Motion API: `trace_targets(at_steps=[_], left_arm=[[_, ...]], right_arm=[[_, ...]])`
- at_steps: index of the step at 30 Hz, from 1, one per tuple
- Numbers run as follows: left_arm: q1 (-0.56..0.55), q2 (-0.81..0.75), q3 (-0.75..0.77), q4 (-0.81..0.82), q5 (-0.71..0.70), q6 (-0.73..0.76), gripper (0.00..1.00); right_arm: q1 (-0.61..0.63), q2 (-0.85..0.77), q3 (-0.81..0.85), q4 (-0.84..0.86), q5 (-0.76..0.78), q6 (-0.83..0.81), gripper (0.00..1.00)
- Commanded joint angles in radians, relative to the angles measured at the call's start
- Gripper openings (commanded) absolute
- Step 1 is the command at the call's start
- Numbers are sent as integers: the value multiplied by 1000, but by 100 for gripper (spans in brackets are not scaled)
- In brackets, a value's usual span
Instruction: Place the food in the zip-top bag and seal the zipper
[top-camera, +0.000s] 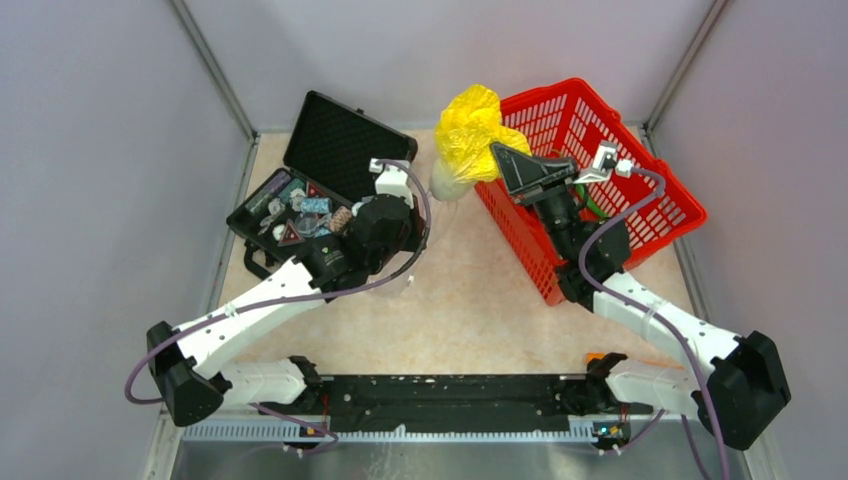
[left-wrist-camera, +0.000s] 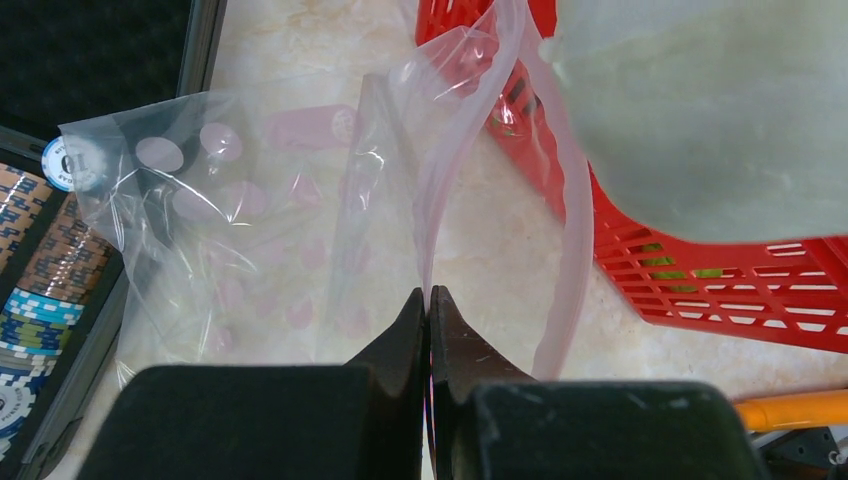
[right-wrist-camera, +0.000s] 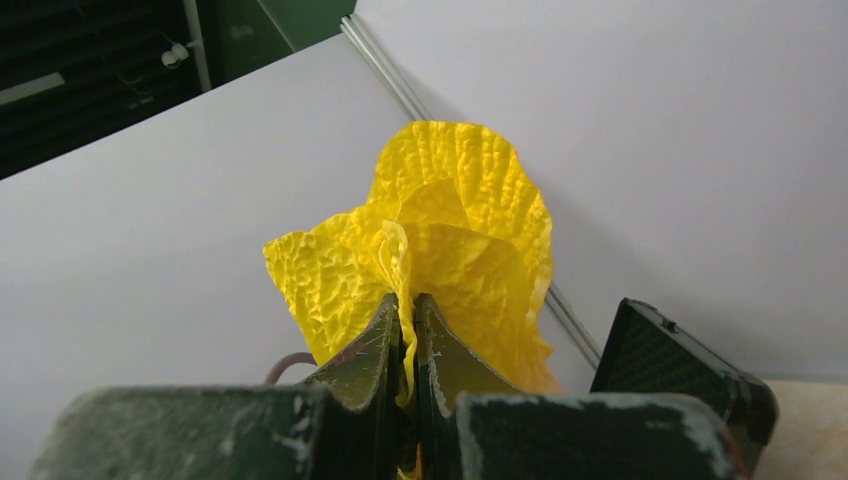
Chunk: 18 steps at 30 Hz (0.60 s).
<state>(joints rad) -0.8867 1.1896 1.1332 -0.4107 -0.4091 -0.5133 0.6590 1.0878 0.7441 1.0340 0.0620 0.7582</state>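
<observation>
**Left hand** (left-wrist-camera: 430, 300) — jaws together, clamped on one lip of the zip-top bag (left-wrist-camera: 230, 230) at the pink zipper (left-wrist-camera: 575, 250). The bag's clear body is seen slack to the left of this hand, over the worktop (left-wrist-camera: 500, 250) and beside the black case (left-wrist-camera: 60, 300).

**Right hand** (right-wrist-camera: 408, 305) — jaws pinched on a single leaf of the yellow leafy bunch (right-wrist-camera: 450, 220). The bunch's pale base is carried just beyond the left hand, above the bag's mouth, with the red basket (left-wrist-camera: 700, 280) behind it.

**Risk, as judged:** only one lip is held, so the mouth may be folded shut by the broad base. So thin a leaf grip may be lost, and the bunch would then be dropped outside the bag.
</observation>
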Motion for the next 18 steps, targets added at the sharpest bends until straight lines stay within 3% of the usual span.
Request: trace_targets(at_steps=[1, 18], left_arm=[[15, -5, 46, 63, -9, -35, 0], [34, -69, 3, 157, -15, -67, 0]], right_arm=[[14, 3, 18, 89, -18, 68, 0], [16, 61, -46, 74, 12, 151, 0]])
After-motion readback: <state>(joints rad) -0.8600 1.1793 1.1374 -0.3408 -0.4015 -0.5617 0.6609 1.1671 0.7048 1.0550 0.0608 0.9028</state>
